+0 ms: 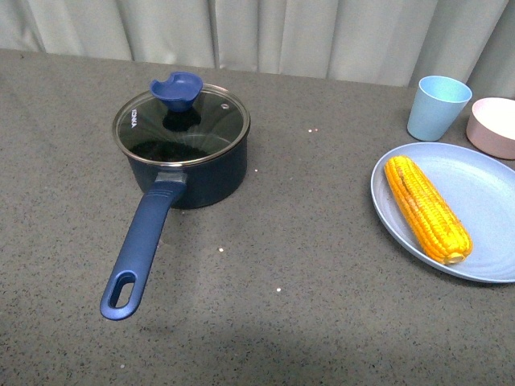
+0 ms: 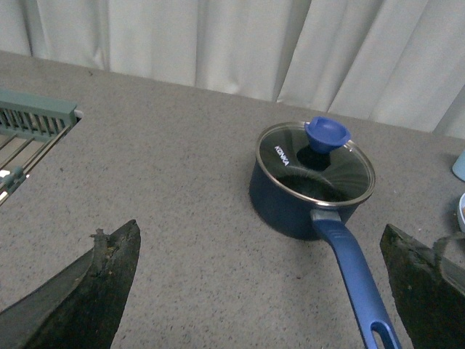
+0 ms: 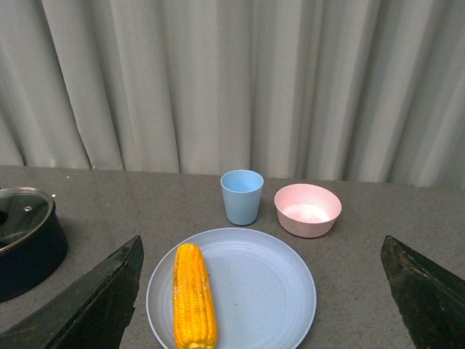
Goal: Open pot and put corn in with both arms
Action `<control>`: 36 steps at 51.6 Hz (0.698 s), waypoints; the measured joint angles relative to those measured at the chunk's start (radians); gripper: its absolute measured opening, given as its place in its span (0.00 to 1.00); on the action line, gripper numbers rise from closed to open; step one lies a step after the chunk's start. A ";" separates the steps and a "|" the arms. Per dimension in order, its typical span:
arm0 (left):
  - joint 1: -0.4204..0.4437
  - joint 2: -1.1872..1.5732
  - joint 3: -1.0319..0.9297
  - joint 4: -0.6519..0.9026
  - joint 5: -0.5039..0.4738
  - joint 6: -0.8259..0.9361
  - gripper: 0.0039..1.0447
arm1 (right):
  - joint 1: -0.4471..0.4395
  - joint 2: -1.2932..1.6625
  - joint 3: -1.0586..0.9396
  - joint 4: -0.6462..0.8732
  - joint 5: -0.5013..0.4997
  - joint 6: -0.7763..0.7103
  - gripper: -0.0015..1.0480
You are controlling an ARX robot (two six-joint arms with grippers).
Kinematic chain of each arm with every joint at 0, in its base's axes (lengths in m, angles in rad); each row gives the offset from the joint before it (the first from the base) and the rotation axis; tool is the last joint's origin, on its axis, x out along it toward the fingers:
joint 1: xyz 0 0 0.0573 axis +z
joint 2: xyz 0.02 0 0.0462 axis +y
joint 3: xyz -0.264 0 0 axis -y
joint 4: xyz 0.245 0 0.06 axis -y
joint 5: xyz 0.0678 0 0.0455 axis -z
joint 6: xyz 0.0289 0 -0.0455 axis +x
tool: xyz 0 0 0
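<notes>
The navy pot point(image 1: 193, 169) stands left of centre on the grey table, covered by a glass lid point(image 1: 181, 122) with a blue knob point(image 1: 176, 89); its long blue handle point(image 1: 141, 245) points toward me. The corn point(image 1: 426, 207) lies on a light-blue plate point(image 1: 483, 193) at the right. Neither arm shows in the front view. My left gripper point(image 2: 261, 291) is open, hanging back from the pot point(image 2: 309, 193), the handle point(image 2: 356, 280) ahead of its fingers. My right gripper point(image 3: 261, 291) is open, held back from the plate point(image 3: 254, 291), the corn point(image 3: 193, 298) lying nearer one finger.
A light-blue cup point(image 1: 437, 107) and a pink bowl point(image 1: 495, 126) stand behind the plate at the far right. A green rack point(image 2: 33, 120) sits at the table's left in the left wrist view. Grey curtains hang behind the table.
</notes>
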 joint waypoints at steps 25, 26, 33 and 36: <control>-0.294 1.178 0.216 0.961 -0.203 -0.084 0.94 | 0.000 0.000 0.000 0.000 0.000 0.000 0.91; -0.301 1.196 0.224 0.970 -0.205 -0.084 0.94 | 0.000 0.000 0.000 0.000 0.000 0.000 0.91; -0.373 1.378 0.320 1.068 -0.233 -0.081 0.94 | 0.000 0.000 0.000 0.000 0.000 0.000 0.91; -0.387 1.427 0.353 1.088 -0.244 -0.080 0.94 | 0.000 0.000 0.000 0.000 0.000 0.000 0.91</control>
